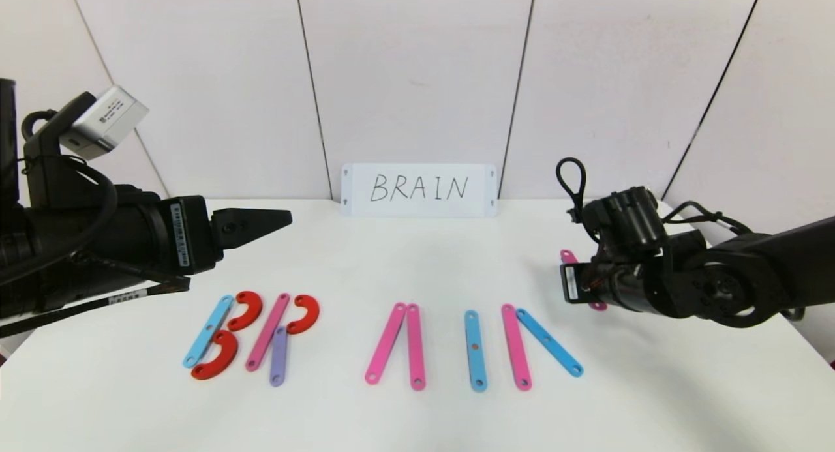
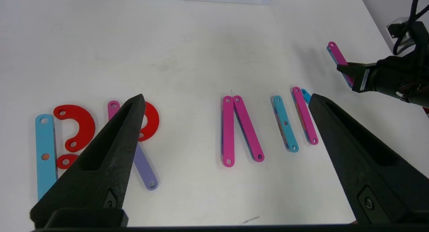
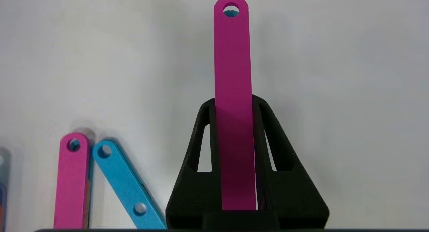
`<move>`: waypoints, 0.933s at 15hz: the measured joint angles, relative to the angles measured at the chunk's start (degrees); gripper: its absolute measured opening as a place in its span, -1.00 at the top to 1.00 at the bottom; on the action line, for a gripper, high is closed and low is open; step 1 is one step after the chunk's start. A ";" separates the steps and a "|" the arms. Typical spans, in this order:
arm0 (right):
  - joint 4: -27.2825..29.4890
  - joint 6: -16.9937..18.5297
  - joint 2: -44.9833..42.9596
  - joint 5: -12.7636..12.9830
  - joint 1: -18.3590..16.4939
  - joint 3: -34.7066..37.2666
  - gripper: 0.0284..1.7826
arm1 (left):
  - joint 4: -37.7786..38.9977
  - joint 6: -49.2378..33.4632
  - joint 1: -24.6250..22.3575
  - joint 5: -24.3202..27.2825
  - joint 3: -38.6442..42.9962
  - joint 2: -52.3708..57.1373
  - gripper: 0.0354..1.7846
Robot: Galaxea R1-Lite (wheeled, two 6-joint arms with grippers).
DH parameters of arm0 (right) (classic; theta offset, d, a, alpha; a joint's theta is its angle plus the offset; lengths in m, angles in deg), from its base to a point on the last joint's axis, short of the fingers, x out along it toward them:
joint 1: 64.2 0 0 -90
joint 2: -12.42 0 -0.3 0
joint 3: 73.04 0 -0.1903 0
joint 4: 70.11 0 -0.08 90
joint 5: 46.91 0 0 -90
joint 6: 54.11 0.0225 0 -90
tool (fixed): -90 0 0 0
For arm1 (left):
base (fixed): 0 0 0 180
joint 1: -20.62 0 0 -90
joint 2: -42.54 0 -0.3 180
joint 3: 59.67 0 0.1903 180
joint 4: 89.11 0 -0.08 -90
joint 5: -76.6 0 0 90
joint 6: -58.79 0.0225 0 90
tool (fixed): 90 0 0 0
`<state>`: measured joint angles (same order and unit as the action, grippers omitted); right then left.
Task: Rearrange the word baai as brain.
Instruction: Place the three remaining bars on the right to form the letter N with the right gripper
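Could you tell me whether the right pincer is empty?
No, the right pincer is shut on a pink strip, which sticks out past its tips.

Plastic letters (image 1: 385, 341) lie in a row (B leftmost) — white card (image 1: 418, 190) behind — on the table (image 1: 417, 413).

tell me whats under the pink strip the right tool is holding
The right tool is shut on a pink strip. Through its end hole a bit of blue shows, and the left wrist view shows a blue edge beneath it. What that blue belongs to, and what else lies below, is covered.
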<state>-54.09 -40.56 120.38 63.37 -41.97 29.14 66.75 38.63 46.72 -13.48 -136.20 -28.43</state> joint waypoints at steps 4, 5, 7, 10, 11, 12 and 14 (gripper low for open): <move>-0.88 1.33 -1.79 0.00 0.17 5.03 0.69 | 0.00 0.00 0.16 0.00 0.00 0.02 -0.91; -1.90 1.55 -1.93 -0.13 0.34 6.08 0.69 | -0.02 0.00 0.16 0.00 0.00 0.02 -0.91; -5.21 1.66 -1.82 -0.30 1.19 8.34 0.69 | 0.00 -0.02 0.22 0.00 0.07 0.02 -0.91; -7.41 2.32 -1.18 -0.52 2.79 10.02 0.69 | -0.02 0.00 0.27 0.00 0.07 0.02 -0.91; -7.42 3.23 -0.85 -0.52 3.34 10.19 0.69 | 0.00 0.00 0.27 0.00 0.07 0.02 -0.91; -7.47 3.96 -0.55 -0.52 3.89 10.44 0.69 | 0.00 0.00 0.27 0.00 0.07 0.02 -0.91; -7.58 4.19 0.06 -0.59 4.46 10.85 0.69 | -0.02 0.00 0.27 -0.04 0.07 0.02 -0.91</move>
<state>-61.68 -36.36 120.44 62.79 -37.51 39.98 66.73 38.63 46.99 -13.51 -136.13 -28.41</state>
